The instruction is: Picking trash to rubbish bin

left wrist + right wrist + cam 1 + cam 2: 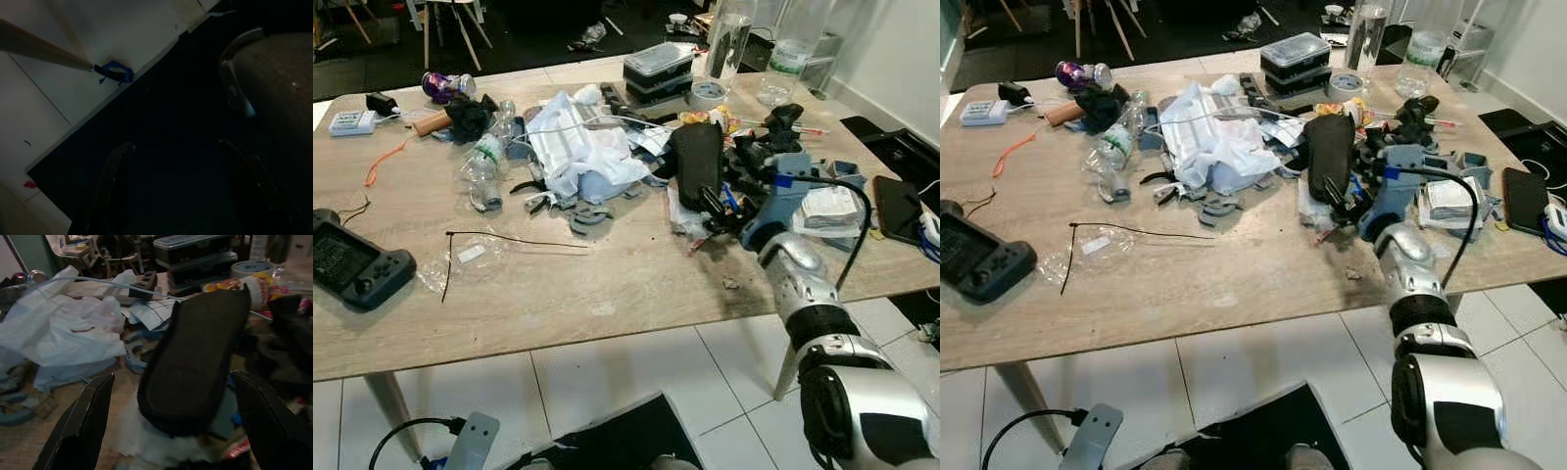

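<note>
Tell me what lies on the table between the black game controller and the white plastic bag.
In the left eye view, between the game controller and the white plastic bag lie a long black cable tie, clear plastic wrap and a crushed clear bottle.

A wide wooden table with a pale, grainy top spans the room, standing on slanted wooden legs. Under it lies a floor of large white tiles with grey joints, and a black mat covers part of it. A white wall rises beyond the table's far corner, and chair legs stand in the dark far background.
</note>
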